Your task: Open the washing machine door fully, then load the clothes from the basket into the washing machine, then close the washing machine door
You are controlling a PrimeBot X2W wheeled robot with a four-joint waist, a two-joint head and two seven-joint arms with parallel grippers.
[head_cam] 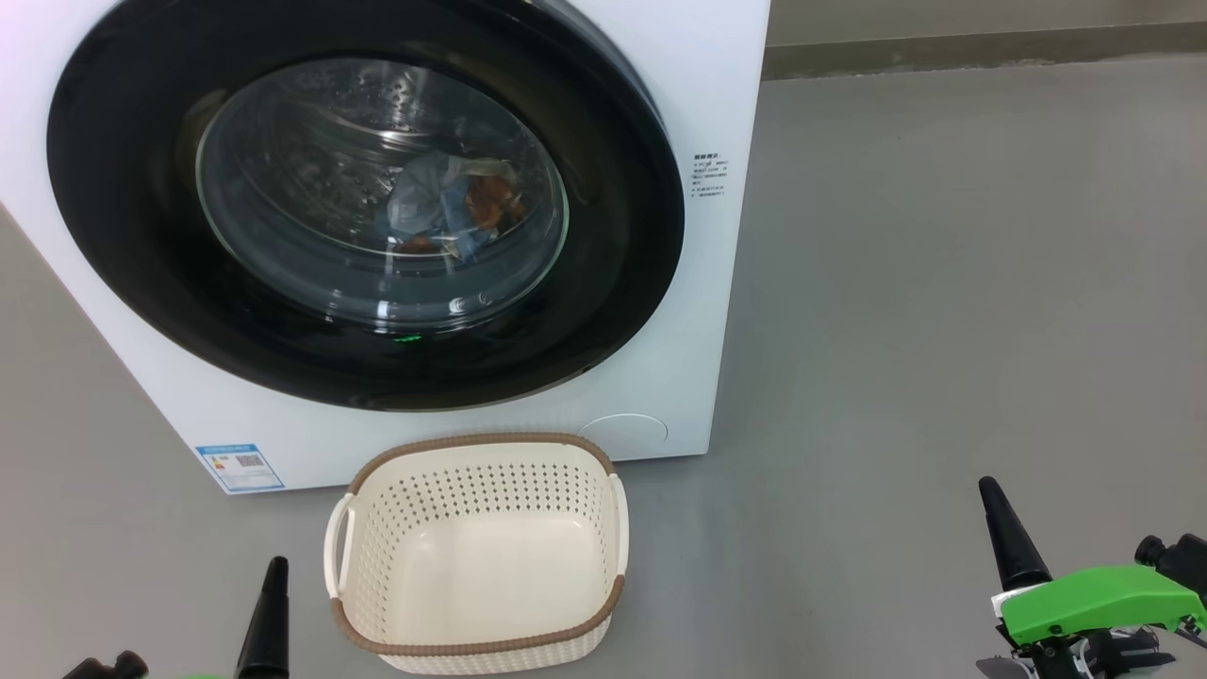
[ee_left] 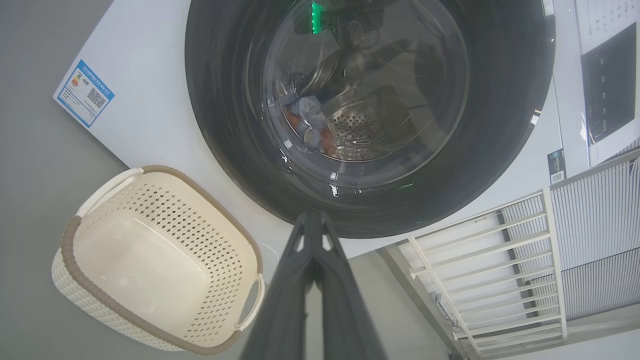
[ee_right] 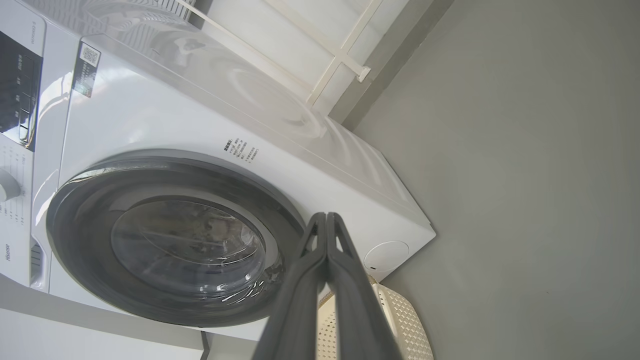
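Your left gripper [head_cam: 275, 571] and right gripper [head_cam: 995, 505] are sitting pinched together, empty. If the washing machine door [head_cam: 141, 236] isn't latching over the clothes [head_cam: 453, 207], it's risking swinging open.

Closed washing machine door [head_cam: 123, 189] bars the drum [head_cam: 311, 141]; the basket [head_cam: 490, 495] stands just in front, with open grey floor [head_cam: 943, 283] alongside.

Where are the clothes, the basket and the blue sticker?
clothes [head_cam: 443, 203]: head view, blue-and-orange bundle behind the door glass.
basket [head_cam: 481, 490]: head view, its holey back wall.
blue sticker [head_cam: 239, 467]: head view, its middle.
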